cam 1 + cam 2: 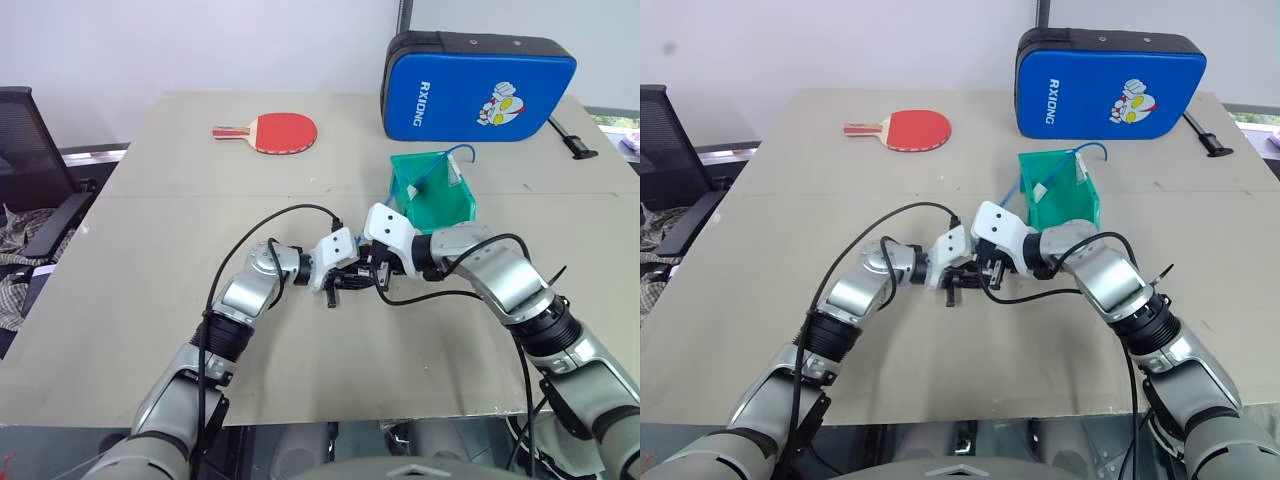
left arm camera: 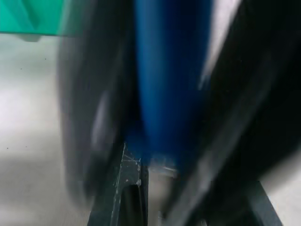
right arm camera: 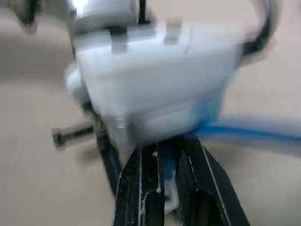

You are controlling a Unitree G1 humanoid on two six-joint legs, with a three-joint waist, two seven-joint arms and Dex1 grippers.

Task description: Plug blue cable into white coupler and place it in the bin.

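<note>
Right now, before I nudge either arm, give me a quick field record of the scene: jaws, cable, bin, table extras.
left gripper: meets the right one over the table, jaws narrow; held thing hidden
right gripper: jaws shut, blue cable running off beside them
white coupler: cannot tell
bin: green, upright behind the grippers, a blue cable end sticking up over its rim
table: red paddle at far left, blue padded case at far right

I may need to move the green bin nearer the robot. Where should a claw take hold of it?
Grip the bin by a side wall's top edge, coming from above. Its top is open and the walls stand upright; the blue cable hangs over the far rim, so stay clear of it.
</note>
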